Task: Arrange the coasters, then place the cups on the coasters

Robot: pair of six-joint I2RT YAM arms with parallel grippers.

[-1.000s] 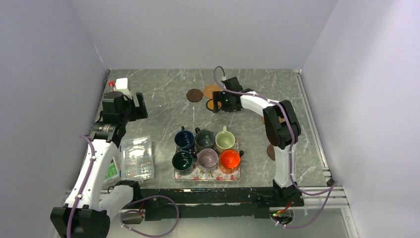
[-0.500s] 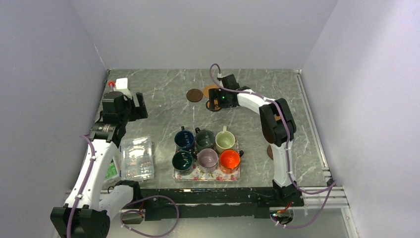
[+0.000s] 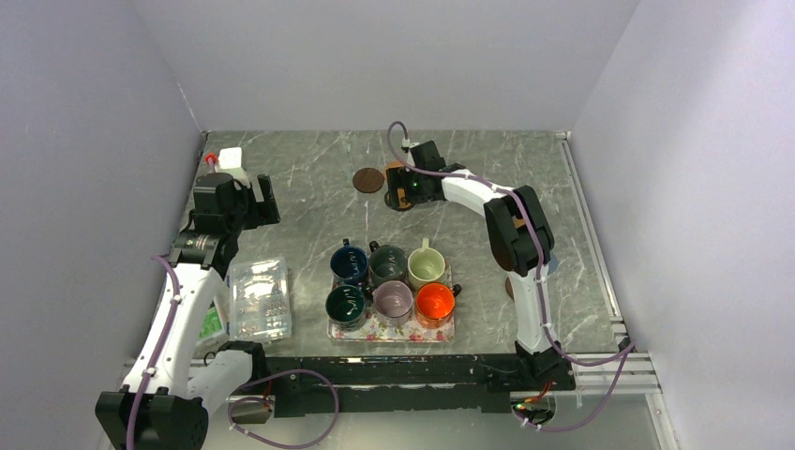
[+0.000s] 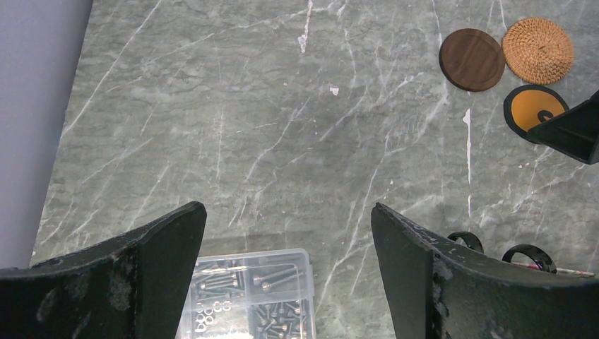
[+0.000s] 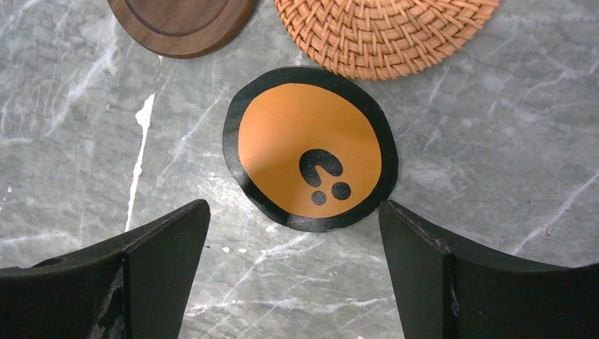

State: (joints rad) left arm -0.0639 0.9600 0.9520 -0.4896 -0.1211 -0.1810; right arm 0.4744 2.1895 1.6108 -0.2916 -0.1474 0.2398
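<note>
- Top view: six cups [image 3: 393, 281] sit on the floral tray [image 3: 391, 332], near middle of the surface [image 3: 300, 169]. The right tool [image 3: 403, 190] is low at far middle.
- Left wrist: the left tool [image 4: 286, 222], fingers apart and empty, is above a screw box [image 4: 251, 293].
- Right wrist: the right tool's fingers stand apart either side of the orange coaster [image 5: 311, 159]. The woven coaster [image 5: 385, 28] touches it, and the brown coaster [image 5: 180, 25] lies just beside.

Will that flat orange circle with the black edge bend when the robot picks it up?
Probably a bit: the orange coaster looks very thin, its rim slightly wavy. Lying flat, it may be hard to pinch. It likely weighs little.
</note>
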